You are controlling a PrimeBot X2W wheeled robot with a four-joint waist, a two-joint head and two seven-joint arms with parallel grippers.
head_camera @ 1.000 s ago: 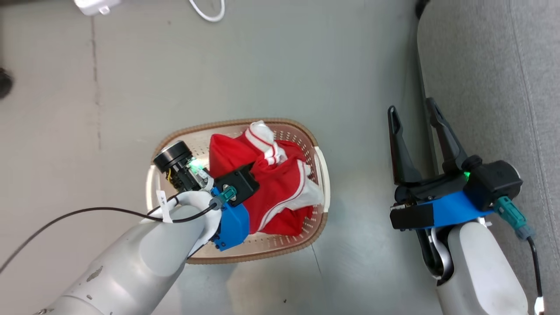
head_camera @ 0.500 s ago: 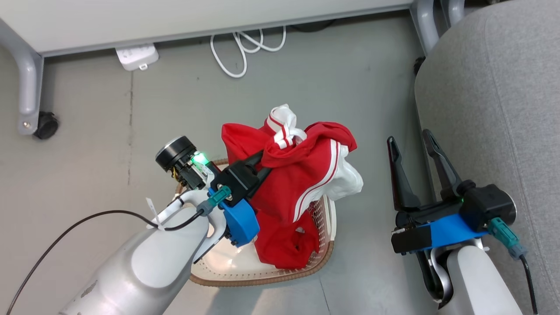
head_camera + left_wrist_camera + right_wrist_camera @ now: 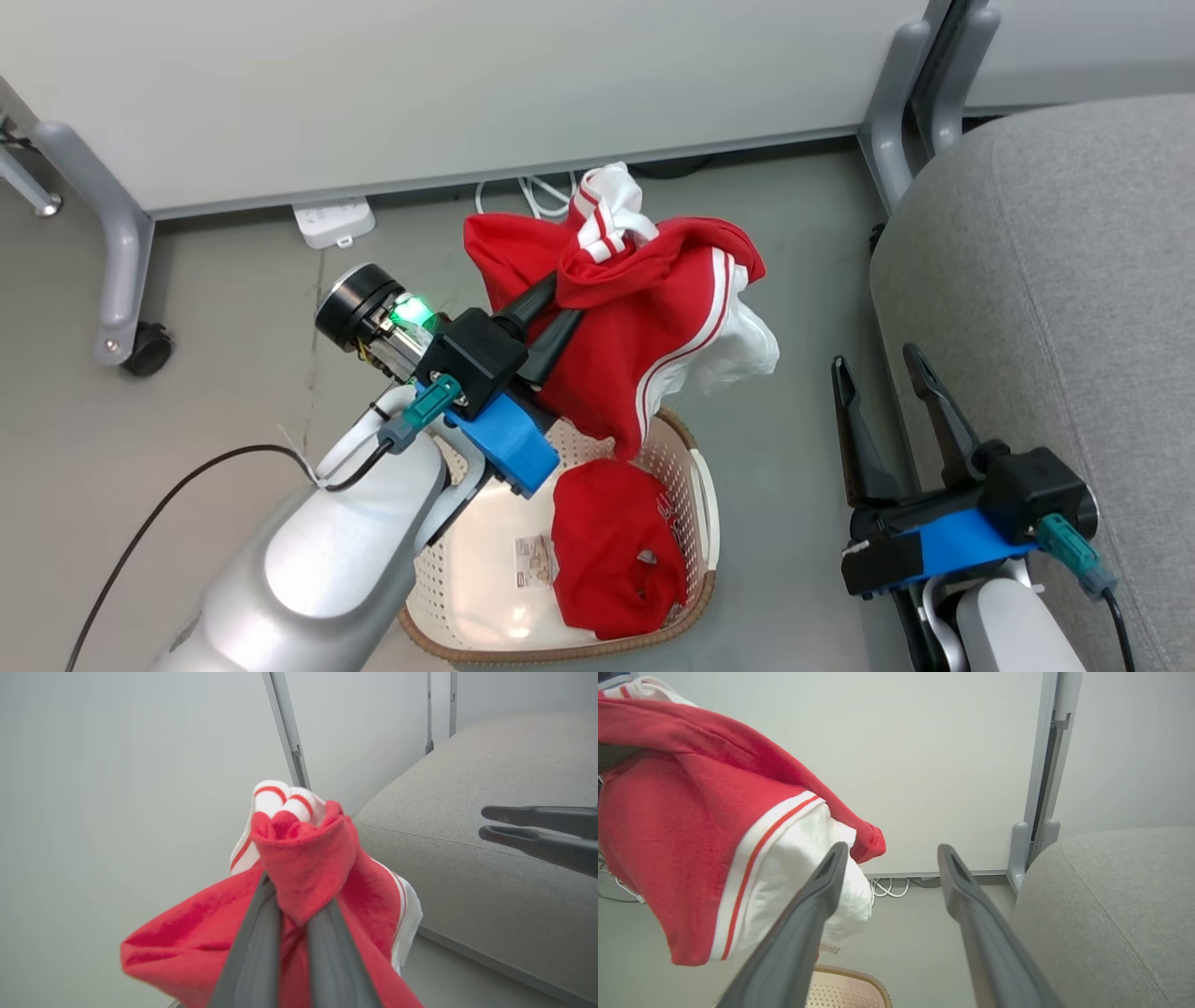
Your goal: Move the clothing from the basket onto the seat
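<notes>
Head view, left gripper (image 3: pixel 558 301) clenched on striped garment (image 3: pixel 653 317), now lifted higher above basket (image 3: pixel 698 523), right gripper (image 3: pixel 876 359) spread empty

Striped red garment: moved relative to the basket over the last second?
Yes. The striped garment lay inside the basket before; now it hangs lifted up out of it, toward the head view's top, pinched in the left end effector.

I see white pwr strip (image 3: pixel 333 222) & cables (image 3: pixel 540 187) on grey floor (image 3: pixel 215 392), under pale panel (image 3: pixel 420 84); caster (image 3: pixel 147 350) at left.
</notes>
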